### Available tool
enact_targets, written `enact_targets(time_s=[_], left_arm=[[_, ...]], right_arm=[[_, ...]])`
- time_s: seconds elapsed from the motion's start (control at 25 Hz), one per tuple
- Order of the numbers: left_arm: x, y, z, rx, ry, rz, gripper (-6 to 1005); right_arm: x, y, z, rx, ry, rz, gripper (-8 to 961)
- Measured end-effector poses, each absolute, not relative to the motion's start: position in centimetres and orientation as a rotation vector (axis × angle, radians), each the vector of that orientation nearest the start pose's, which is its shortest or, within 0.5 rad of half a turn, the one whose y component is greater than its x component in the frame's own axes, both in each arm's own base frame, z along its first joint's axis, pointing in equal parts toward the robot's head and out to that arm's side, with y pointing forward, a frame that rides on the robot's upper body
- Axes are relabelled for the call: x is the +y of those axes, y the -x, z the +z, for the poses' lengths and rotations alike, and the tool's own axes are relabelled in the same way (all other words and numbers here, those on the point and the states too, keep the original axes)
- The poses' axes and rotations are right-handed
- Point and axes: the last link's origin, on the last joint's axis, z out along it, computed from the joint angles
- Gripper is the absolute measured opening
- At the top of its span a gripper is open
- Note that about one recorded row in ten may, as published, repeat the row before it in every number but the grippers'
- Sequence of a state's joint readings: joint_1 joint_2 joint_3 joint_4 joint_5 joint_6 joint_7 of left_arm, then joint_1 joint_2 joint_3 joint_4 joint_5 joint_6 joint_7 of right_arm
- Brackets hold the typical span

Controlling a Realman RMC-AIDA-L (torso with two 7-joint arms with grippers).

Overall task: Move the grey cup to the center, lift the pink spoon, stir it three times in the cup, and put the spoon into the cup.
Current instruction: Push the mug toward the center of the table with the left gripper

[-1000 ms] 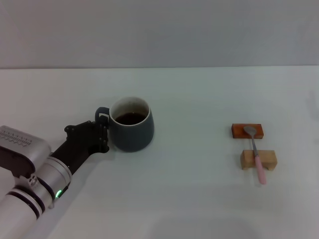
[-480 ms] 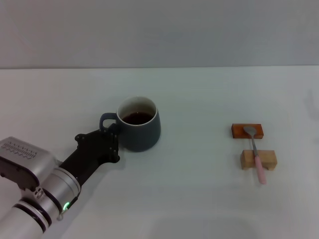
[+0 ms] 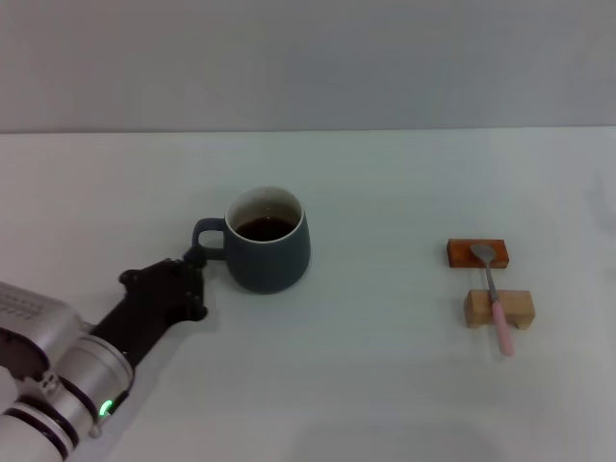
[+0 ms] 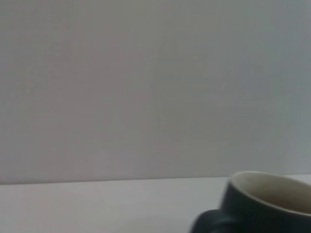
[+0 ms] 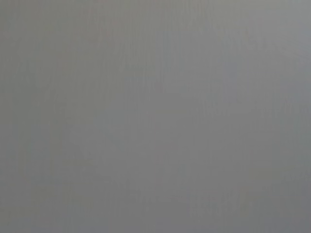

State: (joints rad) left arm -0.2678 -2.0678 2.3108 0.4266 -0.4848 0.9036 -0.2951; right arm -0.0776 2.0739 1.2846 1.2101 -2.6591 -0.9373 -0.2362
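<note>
Head view: a white table (image 3: 366, 385) fills the scene up to a pale grey wall.
Grey cup (image 3: 268, 241): upright a little left of the table's middle, its white inside showing dark liquid, its loop handle pointing left.
Left gripper (image 3: 192, 274): low on the table at the near left of the cup, its black tip just beside the handle (whether it touches the handle I cannot tell).
Left gripper fingers: I cannot tell whether they are spread or closed, as the black body hides them from above.
Left arm: silver and white, reaching in from the near-left corner, with a green light on its wrist.
Pink spoon (image 3: 495, 303): well to the right of the cup, lying across two blocks with its silver bowl at the far end and its pink handle pointing near.
Reddish block (image 3: 478, 252): the farther of the two, under the spoon's bowl.
Pale wooden block (image 3: 500, 308): the nearer one, under the start of the pink handle, whose end overhangs it toward the near side.
Left wrist view: the cup's rim, white inside and part of its handle show against the table.
Right gripper: outside every view; its wrist view shows only flat grey.
</note>
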Motion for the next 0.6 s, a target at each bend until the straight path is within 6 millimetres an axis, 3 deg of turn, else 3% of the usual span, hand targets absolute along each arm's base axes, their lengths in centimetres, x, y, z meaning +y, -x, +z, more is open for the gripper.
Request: enact_targets(time_s=[0.16, 0.28, 0.6], left_arm=[[29.1, 32.2, -7.6, -0.770, 1.889, -0.670, -2], [30.6, 32.5, -6.7, -0.756, 1.862, -0.647, -2], [33.3, 31.5, -6.8, -0.736, 1.892, -0.614, -2]], right_arm=[[29.6, -23.7, 7.9, 0.246, 1.253, 0.840, 762], [29.3, -23.8, 7.9, 0.247, 1.251, 0.841, 762], [28.8, -23.8, 8.5, 0.244, 1.229, 0.843, 762]])
